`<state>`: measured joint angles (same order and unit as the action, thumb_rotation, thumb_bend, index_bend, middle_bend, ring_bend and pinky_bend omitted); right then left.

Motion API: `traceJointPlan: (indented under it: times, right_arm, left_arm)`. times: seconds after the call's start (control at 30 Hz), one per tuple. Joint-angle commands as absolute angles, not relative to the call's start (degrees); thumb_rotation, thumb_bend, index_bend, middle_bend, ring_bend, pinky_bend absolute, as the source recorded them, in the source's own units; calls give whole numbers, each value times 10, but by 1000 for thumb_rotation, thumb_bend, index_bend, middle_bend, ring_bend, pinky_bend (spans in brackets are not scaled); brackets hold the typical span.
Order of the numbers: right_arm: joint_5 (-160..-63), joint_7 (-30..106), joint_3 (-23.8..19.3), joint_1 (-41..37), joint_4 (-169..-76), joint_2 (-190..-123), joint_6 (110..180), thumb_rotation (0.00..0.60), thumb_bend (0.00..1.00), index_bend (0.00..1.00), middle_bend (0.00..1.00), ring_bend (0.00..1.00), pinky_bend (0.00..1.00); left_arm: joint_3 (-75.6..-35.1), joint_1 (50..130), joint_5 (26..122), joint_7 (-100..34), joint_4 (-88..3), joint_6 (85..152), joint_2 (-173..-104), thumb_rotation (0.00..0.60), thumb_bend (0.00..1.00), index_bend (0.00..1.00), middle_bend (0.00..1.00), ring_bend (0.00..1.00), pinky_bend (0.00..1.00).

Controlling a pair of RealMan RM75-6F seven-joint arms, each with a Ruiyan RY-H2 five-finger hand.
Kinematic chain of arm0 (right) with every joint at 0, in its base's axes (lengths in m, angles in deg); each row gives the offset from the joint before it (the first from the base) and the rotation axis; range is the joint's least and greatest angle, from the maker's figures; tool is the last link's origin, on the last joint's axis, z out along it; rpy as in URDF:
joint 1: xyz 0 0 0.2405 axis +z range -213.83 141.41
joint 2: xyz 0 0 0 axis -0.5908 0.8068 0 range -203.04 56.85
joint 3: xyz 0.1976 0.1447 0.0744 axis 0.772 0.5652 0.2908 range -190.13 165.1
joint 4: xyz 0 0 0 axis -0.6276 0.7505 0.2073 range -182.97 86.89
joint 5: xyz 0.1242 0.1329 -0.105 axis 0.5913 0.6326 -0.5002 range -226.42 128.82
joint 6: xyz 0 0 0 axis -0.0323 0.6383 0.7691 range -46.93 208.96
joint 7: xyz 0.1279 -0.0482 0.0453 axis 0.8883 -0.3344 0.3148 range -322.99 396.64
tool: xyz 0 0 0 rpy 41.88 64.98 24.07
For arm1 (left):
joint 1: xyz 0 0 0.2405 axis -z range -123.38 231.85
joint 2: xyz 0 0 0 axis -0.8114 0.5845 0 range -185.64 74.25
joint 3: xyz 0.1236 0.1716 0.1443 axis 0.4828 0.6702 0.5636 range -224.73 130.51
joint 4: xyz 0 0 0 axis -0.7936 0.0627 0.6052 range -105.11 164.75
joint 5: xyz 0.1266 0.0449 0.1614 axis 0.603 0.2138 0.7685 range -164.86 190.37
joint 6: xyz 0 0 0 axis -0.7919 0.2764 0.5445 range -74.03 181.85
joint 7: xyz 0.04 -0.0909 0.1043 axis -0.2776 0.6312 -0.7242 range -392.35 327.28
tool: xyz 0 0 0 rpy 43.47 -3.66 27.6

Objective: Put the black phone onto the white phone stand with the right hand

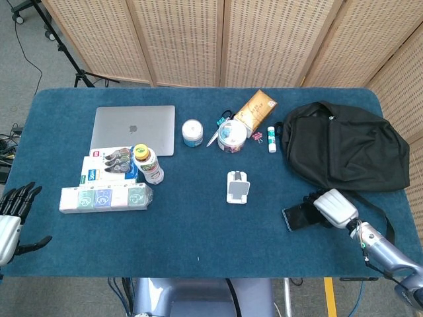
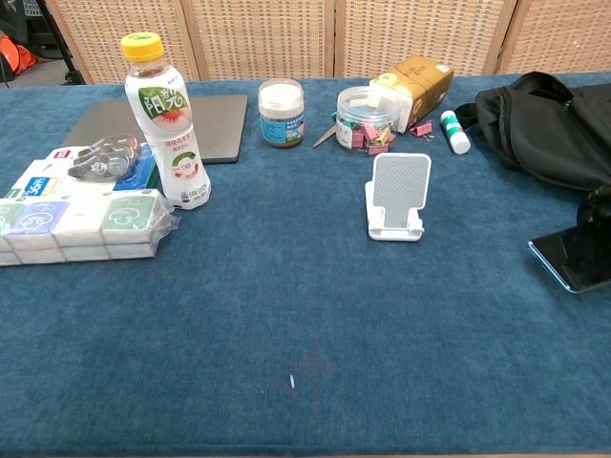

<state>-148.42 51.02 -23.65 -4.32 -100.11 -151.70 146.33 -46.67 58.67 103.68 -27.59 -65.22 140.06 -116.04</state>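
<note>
Head view: right hand [image 1: 335, 207] lies over black phone [image 1: 299, 216] near table's [image 1: 198, 224] right front edge; gripping it. White phone stand [image 1: 237, 187] mid-table. Left hand [image 1: 9, 214] empty, fingers spread.
Chest view: phone [image 2: 575, 257] at right edge, stand [image 2: 397, 198] well apart.

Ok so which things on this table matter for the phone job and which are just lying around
For the job:
phone
stand
right robot hand, gripping the phone

Just lying about:
laptop
bottle
tissue pack
jar
clip tub
glue stick
backpack
left robot hand, off at the table edge
</note>
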Motion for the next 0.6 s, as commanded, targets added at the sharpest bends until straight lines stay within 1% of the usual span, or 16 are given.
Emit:
traceJointPlan:
  times: [0.03, 0.23, 0.37, 0.47, 0.5, 0.6]
  right_arm:
    - [-1494, 487, -226, -40, -1058, -1479, 1486, 600, 414, 547, 484, 376, 473]
    - [-1503, 422, -203, -25, -1141, -1433, 1508, 600, 437, 548, 486, 376, 473]
    - [-1514, 351, -180, -10, -1194, -1407, 1520, 600, 440, 550, 488, 376, 473]
    - [-1520, 273, -154, 8, -1233, -1393, 1520, 600, 441, 561, 499, 376, 473]
    - [-1548, 197, -126, 35, -1241, -1395, 1531, 600, 441, 566, 503, 376, 473]
    - [-1550, 129, -106, 50, -1259, -1403, 1517, 600, 442, 568, 505, 376, 473]
  left_arm:
    - [-466, 586, 1038, -274, -652, 1402, -1159, 600, 0, 0, 0, 0, 0]
    - [-466, 585, 1040, -266, -651, 1406, -1157, 600, 0, 0, 0, 0, 0]
    - [-466, 585, 1042, -262, -651, 1407, -1156, 600, 0, 0, 0, 0, 0]
    - [-465, 584, 1043, -260, -650, 1408, -1155, 600, 0, 0, 0, 0, 0]
    - [-464, 584, 1045, -258, -650, 1409, -1154, 600, 0, 0, 0, 0, 0]
    - [-463, 583, 1048, -255, -649, 1411, -1153, 600, 0, 0, 0, 0, 0]
